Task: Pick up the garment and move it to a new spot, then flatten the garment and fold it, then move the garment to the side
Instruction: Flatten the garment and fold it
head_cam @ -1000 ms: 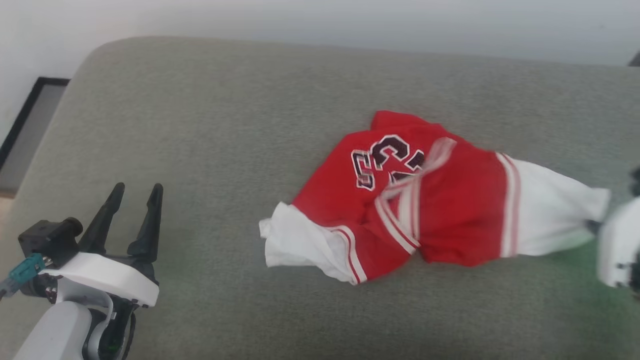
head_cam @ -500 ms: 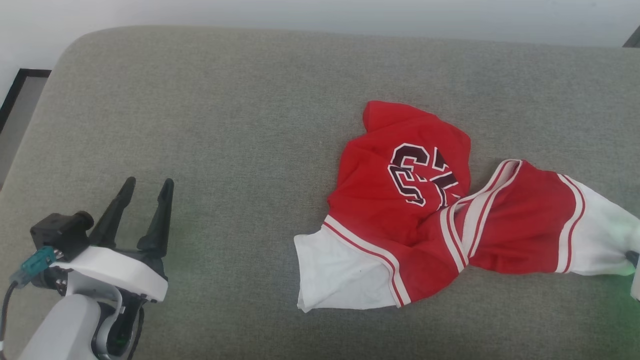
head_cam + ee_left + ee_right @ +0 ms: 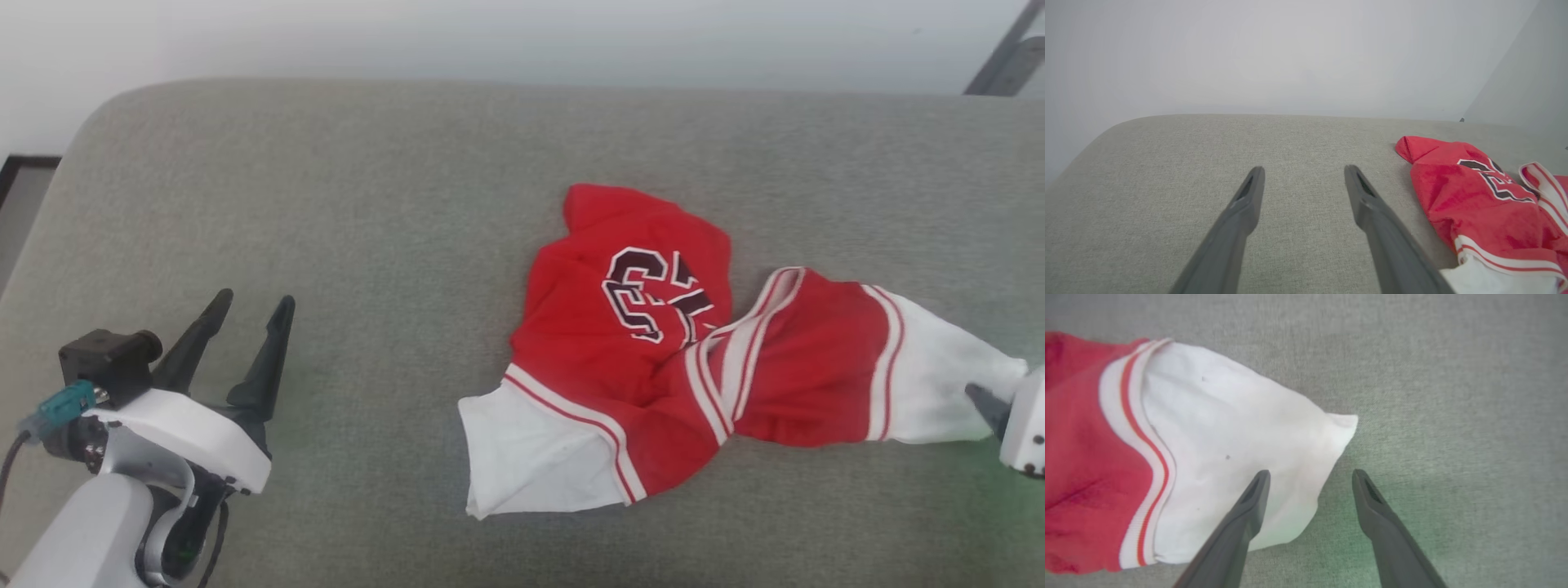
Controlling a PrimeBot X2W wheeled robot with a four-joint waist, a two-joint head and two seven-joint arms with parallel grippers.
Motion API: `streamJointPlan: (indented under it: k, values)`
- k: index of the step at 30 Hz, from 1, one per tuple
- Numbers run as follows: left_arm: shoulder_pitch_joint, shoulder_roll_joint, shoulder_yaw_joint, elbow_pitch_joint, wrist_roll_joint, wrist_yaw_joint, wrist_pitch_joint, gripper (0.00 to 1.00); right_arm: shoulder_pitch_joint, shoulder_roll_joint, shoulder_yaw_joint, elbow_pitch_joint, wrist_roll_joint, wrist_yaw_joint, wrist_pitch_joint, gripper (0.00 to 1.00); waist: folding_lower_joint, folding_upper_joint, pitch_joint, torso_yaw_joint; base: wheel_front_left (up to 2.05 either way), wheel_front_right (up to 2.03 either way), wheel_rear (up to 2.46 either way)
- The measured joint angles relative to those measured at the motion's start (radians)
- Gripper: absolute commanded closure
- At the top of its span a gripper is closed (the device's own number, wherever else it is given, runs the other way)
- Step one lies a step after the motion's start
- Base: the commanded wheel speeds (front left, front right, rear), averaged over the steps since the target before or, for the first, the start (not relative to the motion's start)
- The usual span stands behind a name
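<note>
While my left claw (image 3: 253, 299) hangs wide and empty over the bare grey cushion (image 3: 392, 204), probably kept clear until flattening starts, the garment (image 3: 645, 359) lies crumpled right of centre, straight on the cushion and in no container. My right claw (image 3: 1310, 473) stands wide astride the edge of its white sleeve (image 3: 1241, 428), gripping nothing.

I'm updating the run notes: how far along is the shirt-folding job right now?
Done so far, seemingly: the garment lies set down on the grey cushion, held by neither gripper. In hand: the right gripper hangs open at the white sleeve; the left gripper is open over bare cushion, apart from it. Left: it is bunched and twisted, so flattening, folding and moving it aside are not yet done.
</note>
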Motion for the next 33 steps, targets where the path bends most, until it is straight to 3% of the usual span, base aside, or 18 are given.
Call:
streamJointPlan:
  k: [5, 15, 23, 33]
  values:
    - [0.028, 0.022, -0.014, -0.088, -0.012, 0.02, 0.075, 0.0, 0.019, 0.004, 0.003, -0.087, 0.019, 0.0, -0.062, 0.0, 0.0, 0.0, -0.028, -0.031, 0.0, 0.0, 0.0]
    - [0.107, 0.057, -0.067, -0.251, -0.043, 0.068, 0.256, 0.0, 0.06, 0.068, -0.007, -0.275, 0.005, 0.0, -0.299, 0.0, 0.0, 0.0, -0.053, -0.105, 0.0, 0.0, 0.0]
    - [0.161, 0.065, -0.141, -0.318, -0.072, 0.142, 0.439, 0.0, 0.078, 0.122, -0.018, -0.384, -0.061, 0.0, -0.512, 0.0, 0.0, 0.0, -0.055, -0.164, 0.0, 0.0, 0.0]
    - [0.149, 0.067, -0.236, -0.318, -0.043, 0.2, 0.622, 0.0, 0.09, 0.188, 0.003, -0.418, -0.105, 0.0, -0.58, 0.0, 0.0, 0.0, -0.036, -0.23, 0.0, 0.0, 0.0]
